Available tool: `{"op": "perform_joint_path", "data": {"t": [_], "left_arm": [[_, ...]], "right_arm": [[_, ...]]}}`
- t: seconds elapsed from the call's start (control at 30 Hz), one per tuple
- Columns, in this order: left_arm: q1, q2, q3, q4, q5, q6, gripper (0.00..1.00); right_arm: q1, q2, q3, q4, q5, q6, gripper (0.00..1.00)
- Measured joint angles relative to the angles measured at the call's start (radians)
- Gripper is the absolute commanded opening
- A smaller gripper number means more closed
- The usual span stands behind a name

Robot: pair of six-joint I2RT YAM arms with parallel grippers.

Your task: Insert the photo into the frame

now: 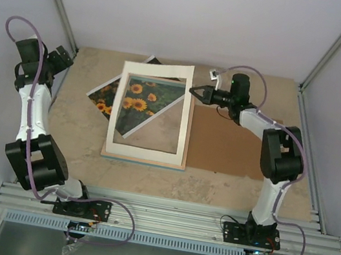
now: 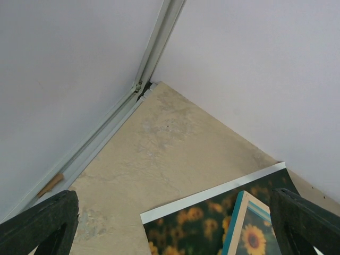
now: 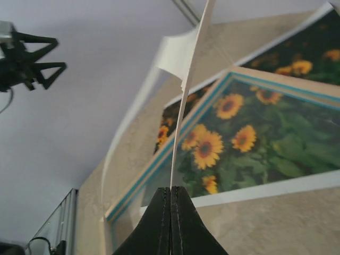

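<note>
The frame [image 1: 142,157] lies flat mid-table, turquoise edge [image 3: 154,170] showing. The sunflower photo [image 1: 105,97] lies under it at an angle, partly seen through the pane [image 3: 255,143], with one corner sticking out to the left [image 2: 202,218]. My right gripper [image 1: 194,91] is shut on the right edge of the white mat [image 1: 186,123], which is tilted up above the frame; in the right wrist view the mat [image 3: 180,53] rises edge-on from the closed jaws [image 3: 171,191]. My left gripper [image 1: 64,57] hangs open and empty near the back left wall, above the photo's corner [image 2: 175,212].
A brown backing board [image 1: 227,143] lies flat just right of the frame, under the right arm. Enclosure walls and metal posts close in the left, back and right sides. An aluminium rail [image 1: 168,219] runs along the near edge.
</note>
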Motion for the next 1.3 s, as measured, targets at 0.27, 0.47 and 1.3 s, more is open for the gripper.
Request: {"op": "perform_joint_path", "data": {"t": [0.27, 0.47, 1.3], "left_arm": [[0.000, 0.018, 0.000, 0.007, 0.005, 0.000, 0.99], [0.000, 0.038, -0.004, 0.008, 0.014, 0.000, 0.99], [0.000, 0.059, -0.004, 0.008, 0.034, 0.005, 1.00]], "right_arm": [[-0.006, 0.136, 0.038, 0.011, 0.018, -0.001, 0.01], [-0.007, 0.173, 0.061, 0.011, 0.020, -0.013, 0.01], [-0.012, 0.334, 0.163, -0.024, 0.045, 0.023, 0.27]]}}
